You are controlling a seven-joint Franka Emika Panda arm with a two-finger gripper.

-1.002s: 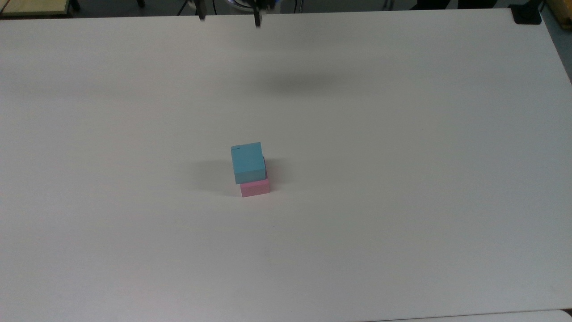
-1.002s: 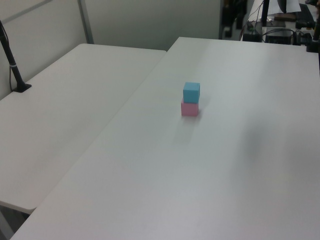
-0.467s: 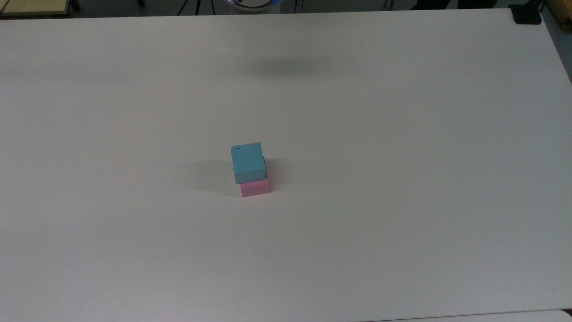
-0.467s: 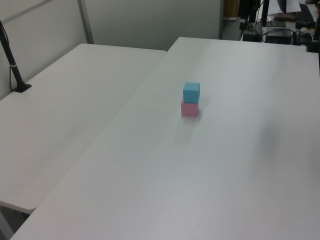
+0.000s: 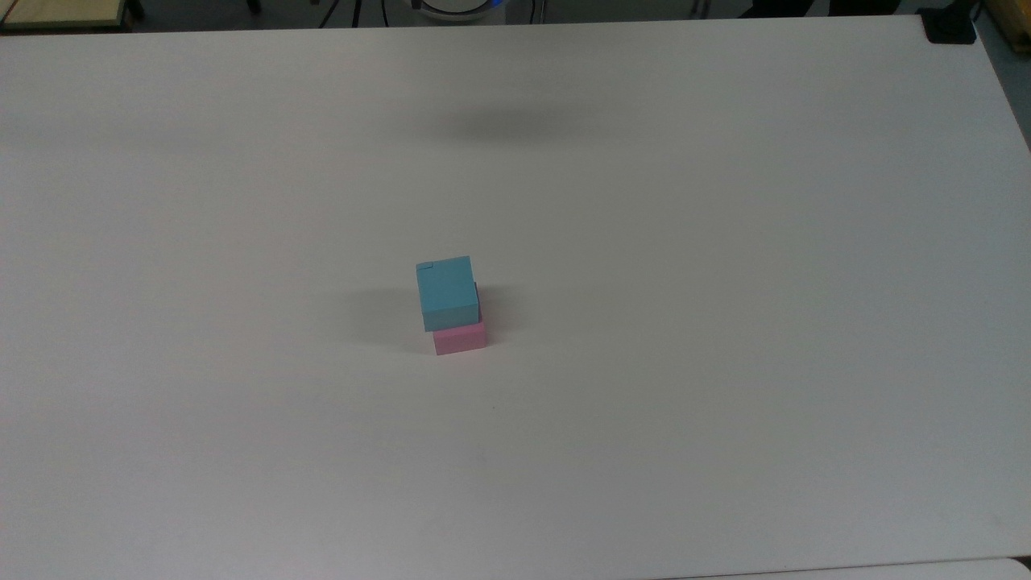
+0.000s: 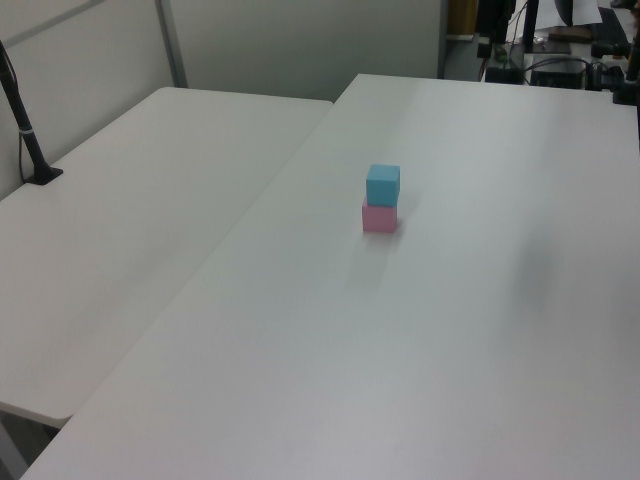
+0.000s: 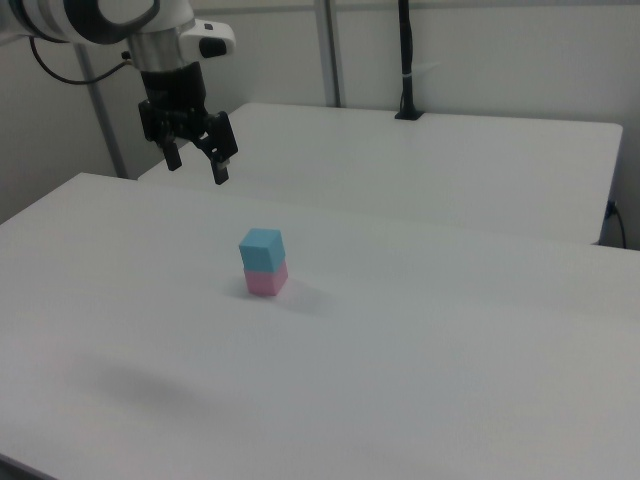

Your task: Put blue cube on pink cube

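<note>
The blue cube (image 5: pixel 445 292) rests on top of the pink cube (image 5: pixel 460 339) near the middle of the white table (image 5: pixel 725 242), slightly askew in the top view. The left view shows the blue cube (image 6: pixel 383 184) stacked on the pink cube (image 6: pixel 379 217). In the right view the blue cube (image 7: pixel 261 248) sits on the pink cube (image 7: pixel 266 279). My gripper (image 7: pixel 197 165) hangs open and empty high above the table, up and to the right view's left of the stack, well apart from it.
A second white table (image 6: pixel 130 250) adjoins on the left view's left, with a black post (image 6: pixel 25 130) clamped to it. A black clamp (image 5: pixel 949 28) sits at the top view's upper right corner. Cables and gear (image 6: pixel 560 60) lie beyond the far edge.
The fingertips seen at the top view's upper edge one second ago have left that view. The arm's shadow on the table drifted further towards that edge. The stacked cubes have not moved.
</note>
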